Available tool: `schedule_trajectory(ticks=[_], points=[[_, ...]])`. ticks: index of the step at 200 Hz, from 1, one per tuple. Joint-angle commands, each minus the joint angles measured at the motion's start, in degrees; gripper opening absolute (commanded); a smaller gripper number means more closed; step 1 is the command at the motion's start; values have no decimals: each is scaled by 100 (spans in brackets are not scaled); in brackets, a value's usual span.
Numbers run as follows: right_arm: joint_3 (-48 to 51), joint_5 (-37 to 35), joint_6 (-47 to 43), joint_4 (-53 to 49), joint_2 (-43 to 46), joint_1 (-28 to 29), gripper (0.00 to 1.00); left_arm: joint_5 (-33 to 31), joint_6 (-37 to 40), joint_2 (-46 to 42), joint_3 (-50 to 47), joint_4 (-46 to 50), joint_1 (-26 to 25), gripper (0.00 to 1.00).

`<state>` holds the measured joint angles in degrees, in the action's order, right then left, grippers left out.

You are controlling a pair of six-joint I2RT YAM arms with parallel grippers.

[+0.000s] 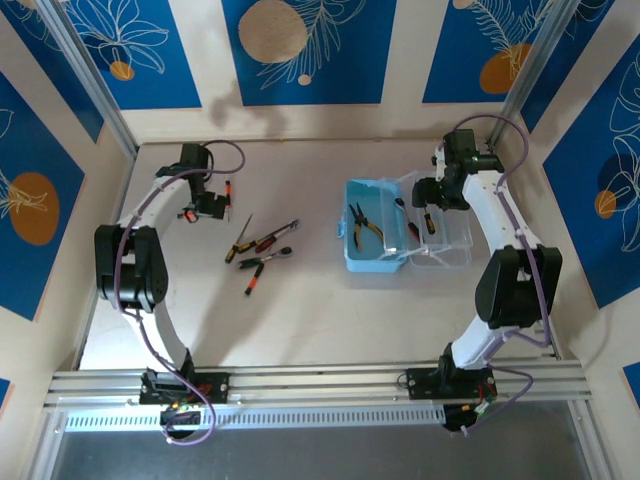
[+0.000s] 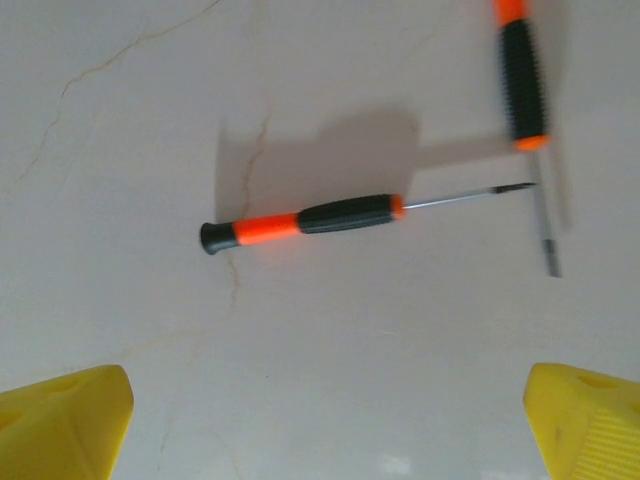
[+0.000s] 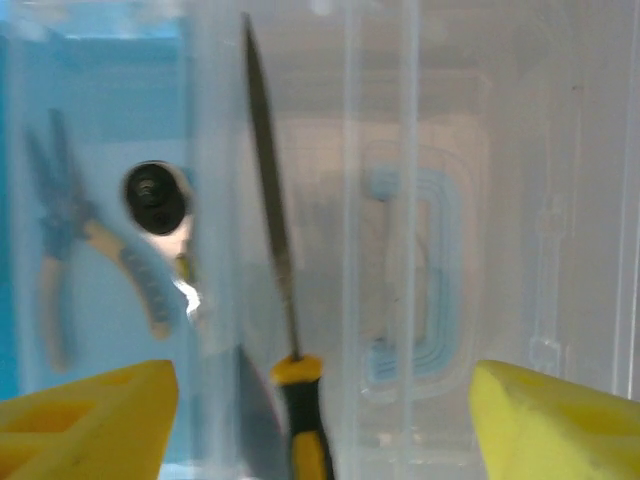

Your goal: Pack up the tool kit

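Right tool wide, file loose between its jaws on the clear lid; blue case, pliers inside, left of tool; file there may block closing. Left tool wide, screwdriver ahead; round handle may roll.

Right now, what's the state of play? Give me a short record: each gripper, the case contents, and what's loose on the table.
Left gripper: open, above an orange-and-black screwdriver lying on the white table
Right gripper: open, over the open clear plastic lid
On lid: slender tool with yellow-and-black handle, between the fingers, not gripped
Light-blue plastic case: holds yellow-handled pliers
Loose on table: silver ratchet wrench, several other screwdrivers
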<state>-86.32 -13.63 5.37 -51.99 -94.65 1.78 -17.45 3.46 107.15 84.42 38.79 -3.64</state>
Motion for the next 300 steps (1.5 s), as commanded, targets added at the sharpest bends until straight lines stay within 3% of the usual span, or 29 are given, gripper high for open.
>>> schedule_trajectory(ticks=[1,44,74,106,182,205,228,300], points=[[-145,424,8,-96,525,141,92,-45,211,254,-50,-266,213,100],[-25,493,48,-125,633,327,99,-230,726,806,177,-700,232,100],[24,468,53,-163,652,361,100,267,1740,1002,101,-1056,244,92],[44,479,74,-167,708,384,100,314,2330,1051,-43,-1473,250,91],[-82,396,33,-237,772,408,100,778,2952,1901,900,-335,250,75],[-115,387,26,-268,781,406,100,962,2911,1954,951,-179,250,65],[-145,373,17,-259,782,411,100,955,2853,2078,1098,74,258,37],[-134,374,-9,-224,782,409,100,901,2485,2126,1120,400,277,14]])
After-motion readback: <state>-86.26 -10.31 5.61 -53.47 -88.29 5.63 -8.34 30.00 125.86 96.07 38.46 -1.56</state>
